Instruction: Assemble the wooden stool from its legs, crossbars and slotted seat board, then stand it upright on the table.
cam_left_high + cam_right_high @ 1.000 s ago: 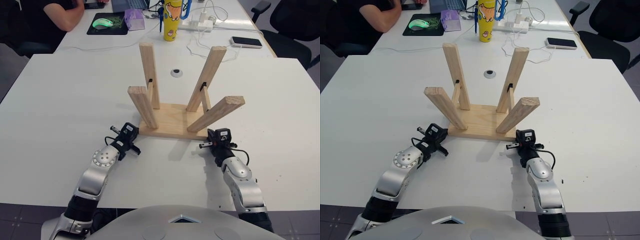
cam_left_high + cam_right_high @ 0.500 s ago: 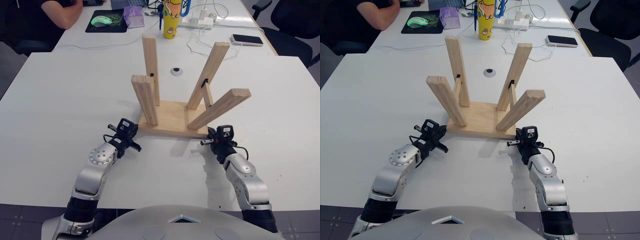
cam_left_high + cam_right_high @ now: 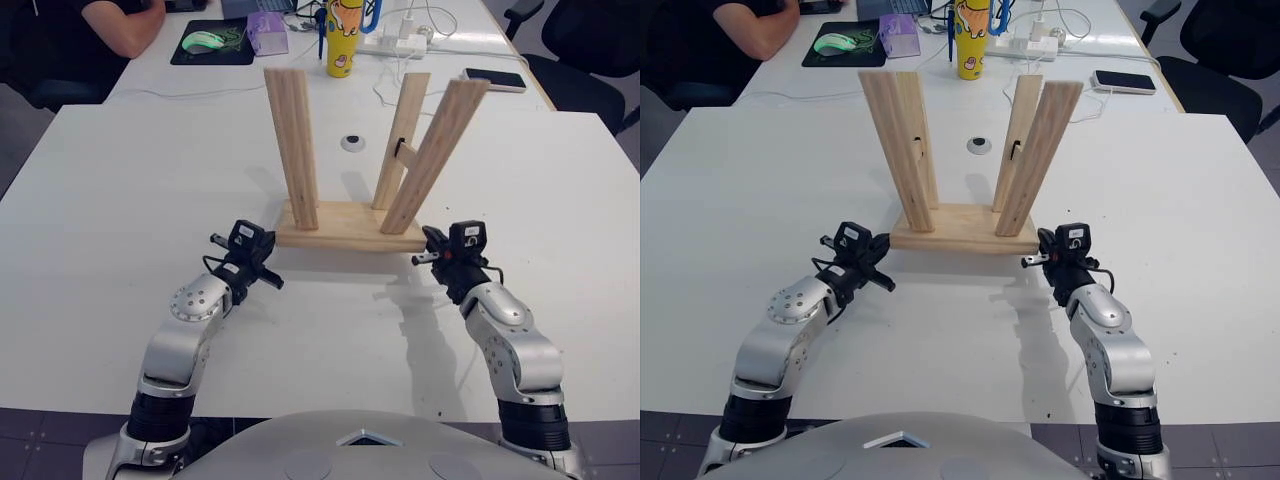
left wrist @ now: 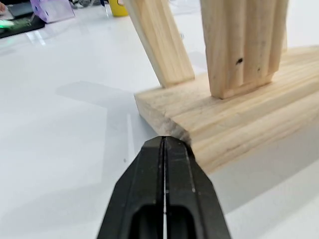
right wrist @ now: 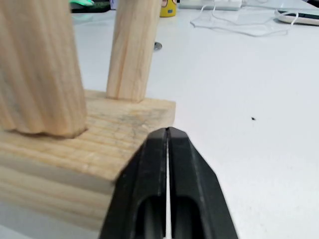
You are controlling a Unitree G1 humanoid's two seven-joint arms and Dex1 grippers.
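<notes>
On white worktop [image 3: 120,200], upside-down pale wooden stool [image 3: 350,228] between left tool [image 4: 164,142] and right tool [image 5: 168,130], both pinched shut, empty; yellow cup [image 3: 343,40] behind.

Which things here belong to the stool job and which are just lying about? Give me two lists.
For the job:
seat board
legs
left gripper
right gripper

Lying about:
yellow cup
phone
green mouse
purple box
power strip
</notes>
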